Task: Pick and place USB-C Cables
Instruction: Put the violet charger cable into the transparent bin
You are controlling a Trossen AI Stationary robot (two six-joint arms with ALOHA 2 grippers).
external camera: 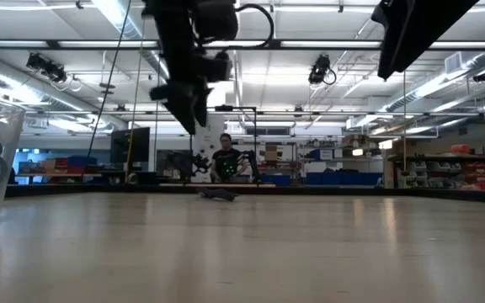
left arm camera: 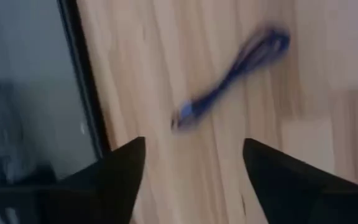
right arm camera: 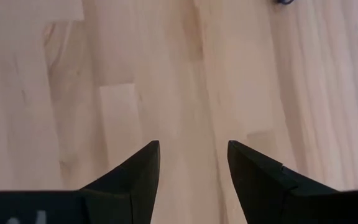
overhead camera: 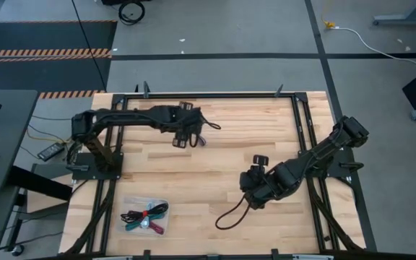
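Your left gripper (overhead camera: pixel 199 137) hovered wide open over the far table (overhead camera: pixel 215 173), the thin purple USB-C cable (left arm camera: pixel 232 74) lying just beyond. Your right gripper (right arm camera: pixel 191 168), fingers parted, gripped nothing. Remaining bundled cables (overhead camera: pixel 144 216) lay near-left.

Two dark jointed arms, black wiring looping alongside, left claw (left arm camera: pixel 191 168) with wedge-shaped black fingers

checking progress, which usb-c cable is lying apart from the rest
The purple cable, alone on the bare wood right by the left gripper. The other cables lie bunched together in a clear container near the table's front-left edge.
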